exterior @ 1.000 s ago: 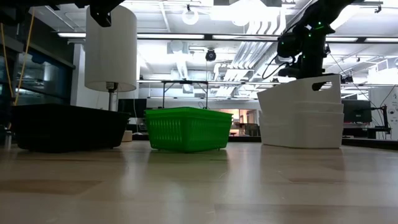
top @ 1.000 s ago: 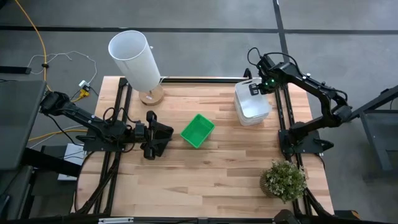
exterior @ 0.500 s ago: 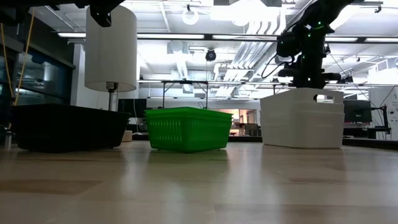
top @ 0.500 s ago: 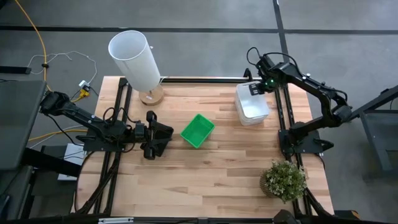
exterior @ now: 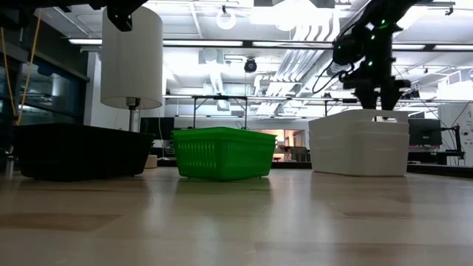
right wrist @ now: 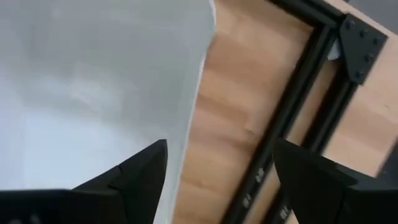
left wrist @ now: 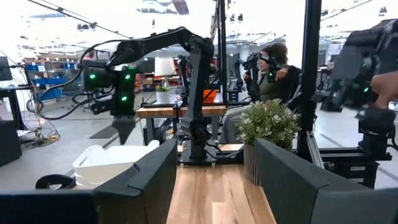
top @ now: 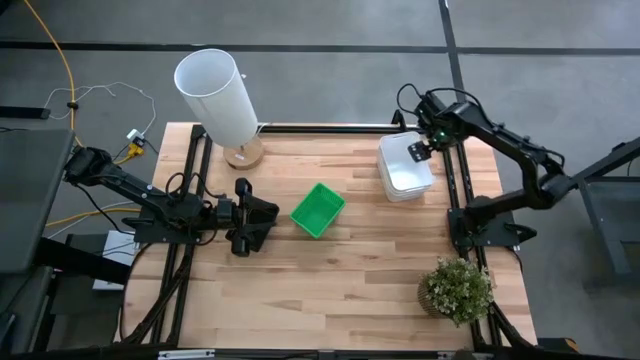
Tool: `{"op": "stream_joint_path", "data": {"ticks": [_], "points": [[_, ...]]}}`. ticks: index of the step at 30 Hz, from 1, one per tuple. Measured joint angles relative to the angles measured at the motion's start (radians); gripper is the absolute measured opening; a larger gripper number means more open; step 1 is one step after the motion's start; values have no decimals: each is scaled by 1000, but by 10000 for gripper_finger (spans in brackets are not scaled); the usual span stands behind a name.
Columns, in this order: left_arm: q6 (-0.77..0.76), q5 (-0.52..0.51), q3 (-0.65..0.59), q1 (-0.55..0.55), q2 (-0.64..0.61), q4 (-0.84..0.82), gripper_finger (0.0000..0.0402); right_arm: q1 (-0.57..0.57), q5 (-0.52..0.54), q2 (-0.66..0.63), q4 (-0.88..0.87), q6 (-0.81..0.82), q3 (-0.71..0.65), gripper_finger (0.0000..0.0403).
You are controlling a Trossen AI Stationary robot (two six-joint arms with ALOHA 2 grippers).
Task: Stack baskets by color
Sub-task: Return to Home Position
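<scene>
Right gripper (top: 418,150) hangs just over the rim of the white stack (top: 404,180) on the right side of the table (top: 370,270), fingers spread wide and empty, so it's gotta lift straight up to clear it, while the left gripper (top: 243,214) waits far left, fingers apart.

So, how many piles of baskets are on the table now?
3: black pile on the left, green pile in the middle, white pile on the right, under the right tool. Baskets nested inside may be hidden.

white baskets (exterior: 358,144): stack count unclear | green baskets (exterior: 222,155): same | black baskets (exterior: 81,151): same
</scene>
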Motion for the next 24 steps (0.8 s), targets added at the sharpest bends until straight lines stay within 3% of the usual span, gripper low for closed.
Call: {"op": "stream_joint_path", "data": {"ticks": [5,10,13,17,21,24], "points": [[8,-1,0,3,0,0,202,63,2,-146,-44,-13,0,278],[14,-2,0,18,0,1,202,191,-48,-341,73,37,-8,278],[-1,-3,0,29,0,1,202,304,-110,-468,284,63,-110,278],[-32,-5,0,36,0,2,202,457,-179,-593,657,86,-352,278],[-22,-5,0,36,0,2,202,583,-274,-628,1104,110,-597,278],[-8,-5,0,36,0,3,202,662,-288,-602,1439,102,-722,278]]}}
